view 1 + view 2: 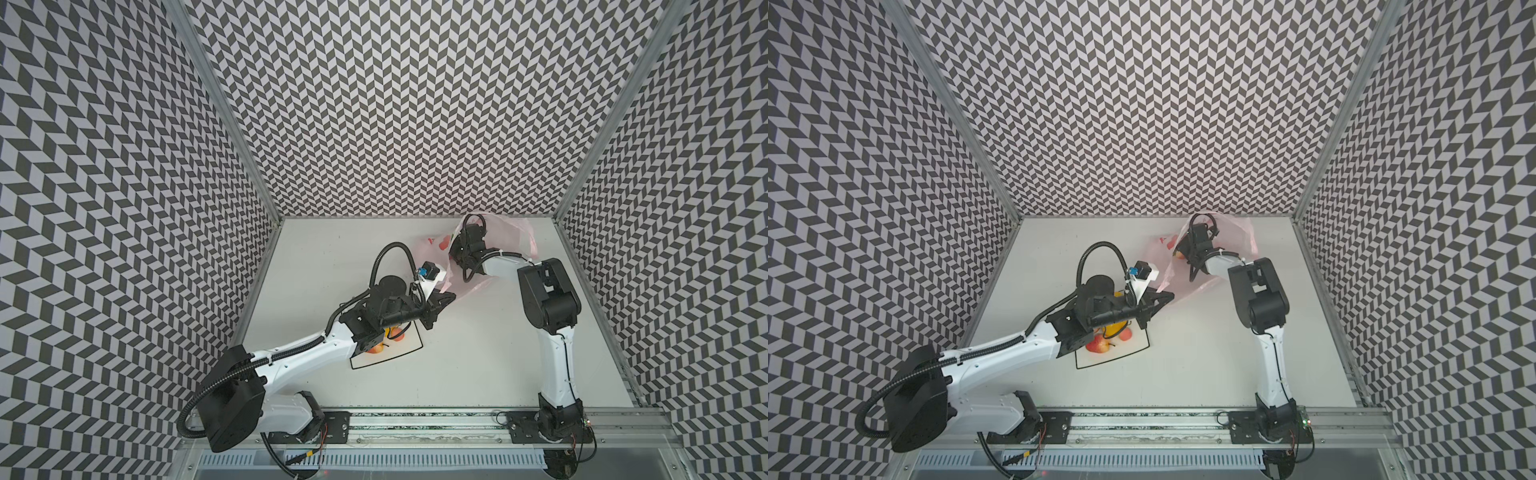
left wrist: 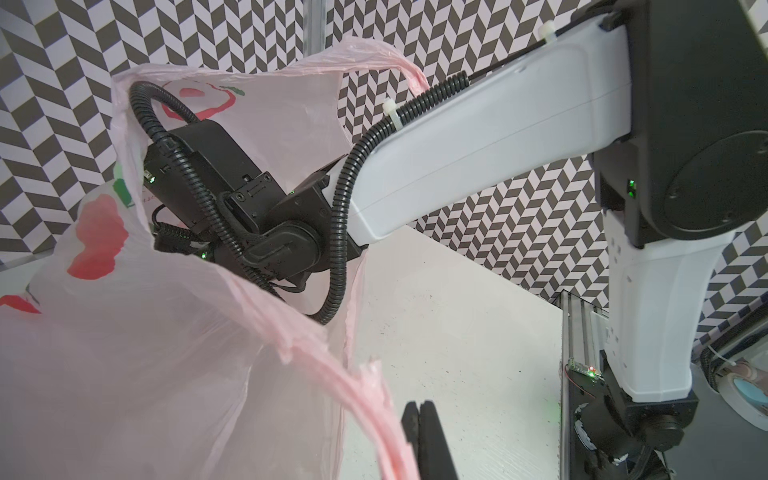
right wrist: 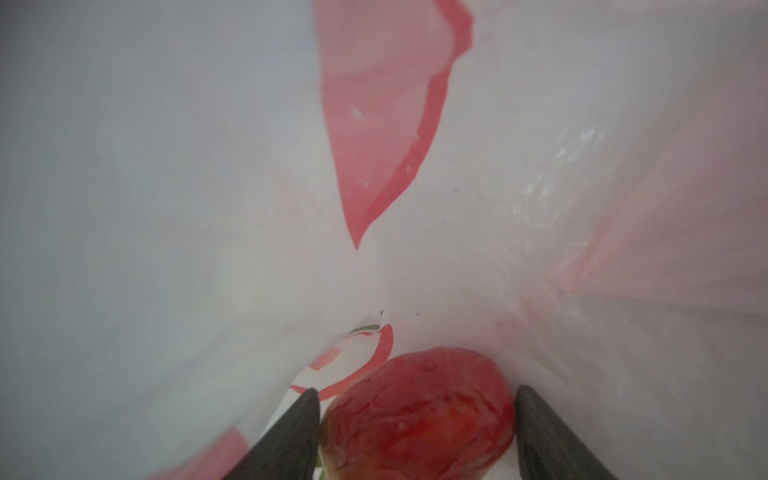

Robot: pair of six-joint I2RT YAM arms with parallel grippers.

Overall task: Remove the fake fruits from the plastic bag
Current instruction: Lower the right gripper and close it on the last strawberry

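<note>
Right wrist view: your R gripper (image 3: 417, 395) is inside the plastic bag (image 3: 187, 208), fingers (image 3: 291, 436) pressed on both sides of a red fruit (image 3: 415, 419), clamped on it. Past the tips, pink film w/ a red print (image 3: 374, 124). Left wrist view: L gripper (image 2: 419, 411) has its jaws together, bag handle (image 2: 332, 374) just beside it; can't tell if it's pinched. In both top views, plate (image 1: 1138, 351) w/ other fruits (image 1: 1098, 345) sits behind L gripper, under that arm.
</note>
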